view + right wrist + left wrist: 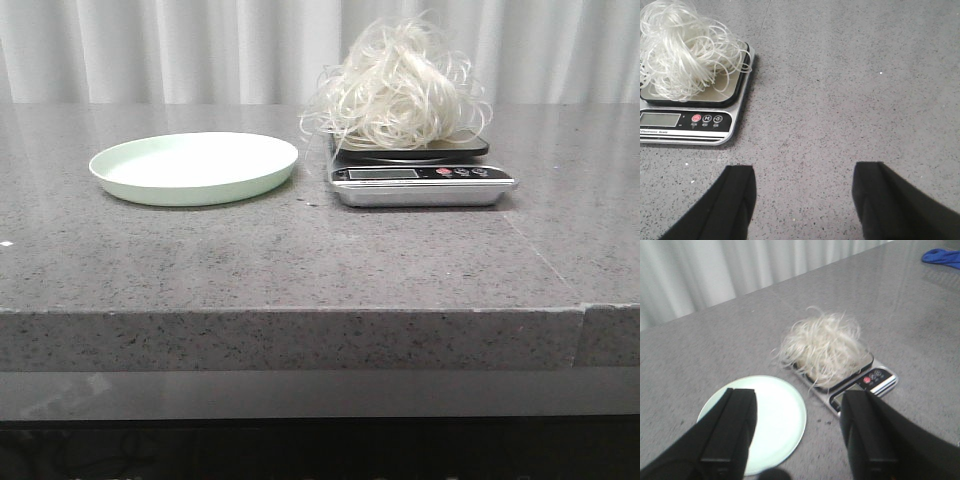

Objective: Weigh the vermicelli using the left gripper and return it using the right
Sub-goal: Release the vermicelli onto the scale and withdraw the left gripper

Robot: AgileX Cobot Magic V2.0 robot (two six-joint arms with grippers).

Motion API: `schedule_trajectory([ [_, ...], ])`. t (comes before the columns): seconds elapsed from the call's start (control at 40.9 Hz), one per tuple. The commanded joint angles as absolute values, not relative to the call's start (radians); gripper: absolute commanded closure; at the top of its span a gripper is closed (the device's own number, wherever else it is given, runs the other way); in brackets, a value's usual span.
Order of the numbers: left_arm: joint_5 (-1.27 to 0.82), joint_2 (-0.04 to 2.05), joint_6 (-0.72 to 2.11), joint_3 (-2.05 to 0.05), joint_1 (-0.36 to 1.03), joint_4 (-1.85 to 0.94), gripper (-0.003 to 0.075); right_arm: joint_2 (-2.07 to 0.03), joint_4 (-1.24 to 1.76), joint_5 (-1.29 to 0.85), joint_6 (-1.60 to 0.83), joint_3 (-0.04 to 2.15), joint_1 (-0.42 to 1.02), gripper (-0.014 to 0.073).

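Observation:
The vermicelli point(400, 85) is a fluffy white mound resting on the black platform of a silver kitchen scale point(422, 184) at the centre right of the table. It also shows in the left wrist view point(824, 347) and the right wrist view point(682, 47). A pale green plate point(195, 166) lies bare to the left of the scale. Neither gripper shows in the front view. My left gripper point(800, 402) is open and empty, raised above the plate point(782, 420) and the scale's front point(875, 380). My right gripper point(802, 172) is open and empty over bare table, to the right of the scale point(695, 120).
The grey stone table point(300, 260) has a front edge near me and a seam at the right. White curtains hang behind it. A blue cloth point(942, 257) lies far off on the table in the left wrist view.

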State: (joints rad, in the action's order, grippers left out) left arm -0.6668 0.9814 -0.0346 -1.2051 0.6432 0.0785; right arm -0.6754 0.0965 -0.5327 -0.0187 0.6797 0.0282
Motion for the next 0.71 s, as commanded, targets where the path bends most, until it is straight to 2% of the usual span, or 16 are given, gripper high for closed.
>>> schedule_trajectory([
  [0.0,-0.584,0.884,-0.049,-1.15,0.634,0.08,0.0281,-0.681,0.099,-0.472,-0.025,0.708,0.037,0.0069],
  [0.391,-0.584,0.58,-0.049,-0.897,0.634,0.07,0.0281,-0.886,0.099,-0.502,-0.027,0.872,0.247,0.0069],
  [0.684,-0.592,0.551,-0.049,-0.867,0.634,0.076,0.0281,-1.177,0.099,-0.498,-0.028,1.112,0.351,0.0069],
])
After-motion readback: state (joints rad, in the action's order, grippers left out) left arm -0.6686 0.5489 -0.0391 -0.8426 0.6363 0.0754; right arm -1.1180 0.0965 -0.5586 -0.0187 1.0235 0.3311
